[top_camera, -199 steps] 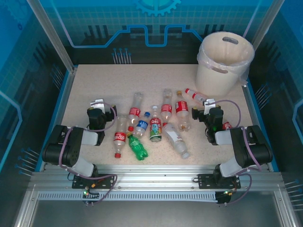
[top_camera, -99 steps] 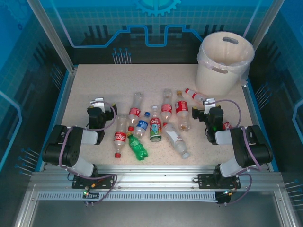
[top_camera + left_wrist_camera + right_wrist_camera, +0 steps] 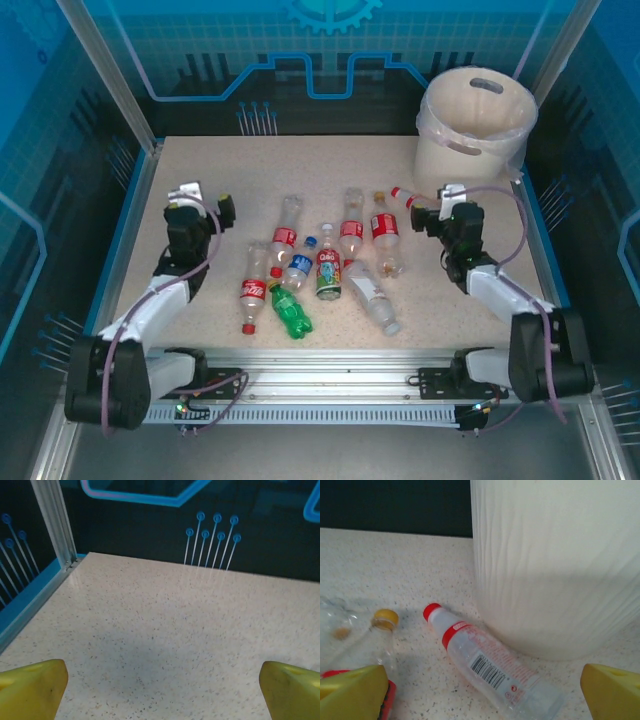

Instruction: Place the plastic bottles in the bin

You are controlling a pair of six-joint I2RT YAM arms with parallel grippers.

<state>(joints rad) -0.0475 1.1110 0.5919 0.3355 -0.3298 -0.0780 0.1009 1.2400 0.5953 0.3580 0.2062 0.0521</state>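
On the speckled table (image 3: 250,170), plastic bottles (image 3: 328,272) lie between the left gripper (image 3: 205,198) and right gripper (image 3: 435,202), both wide open, holding nothing.
Nearest sits a green bottle (image 3: 292,313); beyond it red-labelled bottles (image 3: 253,290) and a blue-labelled bottle (image 3: 300,263), their white script too small to read. Bare tabletop runs left to the blue edge rail (image 3: 30,609) and back to the wall (image 3: 150,525). A red-capped, barcoded bottle (image 3: 487,667) lies just beside the bin (image 3: 455,170), far right.
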